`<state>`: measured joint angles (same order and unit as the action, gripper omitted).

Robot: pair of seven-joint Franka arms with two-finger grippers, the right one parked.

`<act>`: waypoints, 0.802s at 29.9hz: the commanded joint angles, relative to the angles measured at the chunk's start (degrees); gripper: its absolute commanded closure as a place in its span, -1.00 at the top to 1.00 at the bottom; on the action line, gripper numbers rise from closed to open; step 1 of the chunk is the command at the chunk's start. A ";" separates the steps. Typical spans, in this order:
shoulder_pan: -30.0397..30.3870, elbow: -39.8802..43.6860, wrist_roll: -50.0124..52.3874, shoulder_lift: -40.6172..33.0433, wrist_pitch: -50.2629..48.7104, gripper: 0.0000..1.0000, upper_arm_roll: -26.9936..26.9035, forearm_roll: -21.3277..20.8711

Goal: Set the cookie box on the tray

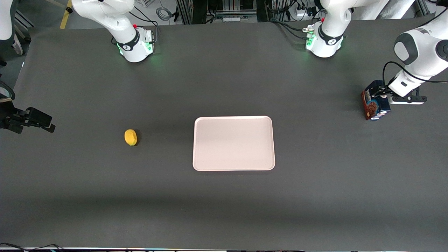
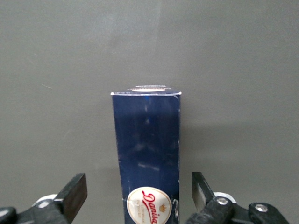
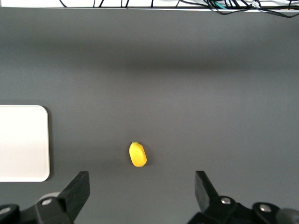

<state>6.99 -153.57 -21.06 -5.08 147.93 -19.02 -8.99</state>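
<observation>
The cookie box [image 1: 373, 103] is a slim navy carton with a cookie picture, standing upright on the table toward the working arm's end. My left gripper [image 1: 380, 93] is at the top of the box. In the left wrist view the gripper [image 2: 138, 184] is open, and the box [image 2: 147, 135] with its white round logo stands between the two fingers with a gap on each side. The pale pinkish tray [image 1: 233, 118] lies flat in the middle of the table with nothing on it, well apart from the box.
A small yellow roundish lump [image 1: 131, 137] lies beside the tray, toward the parked arm's end. The right wrist view shows that lump [image 3: 137, 154] and a corner of the tray [image 3: 23, 142]. The arm bases stand along the table edge farthest from the camera.
</observation>
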 commanded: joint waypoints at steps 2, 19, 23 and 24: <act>0.48 -0.15 -1.00 -1.77 -2.64 0.67 -0.14 -0.24; 0.13 -0.06 -0.82 0.95 -3.09 0.81 -0.05 0.64; 0.04 -0.06 -0.73 1.13 -2.91 0.76 -0.05 0.72; 0.04 -0.06 -0.73 1.04 -3.00 0.65 -0.05 0.64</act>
<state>7.12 -153.59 -21.07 -4.39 144.81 -19.04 -8.87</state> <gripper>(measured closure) 0.093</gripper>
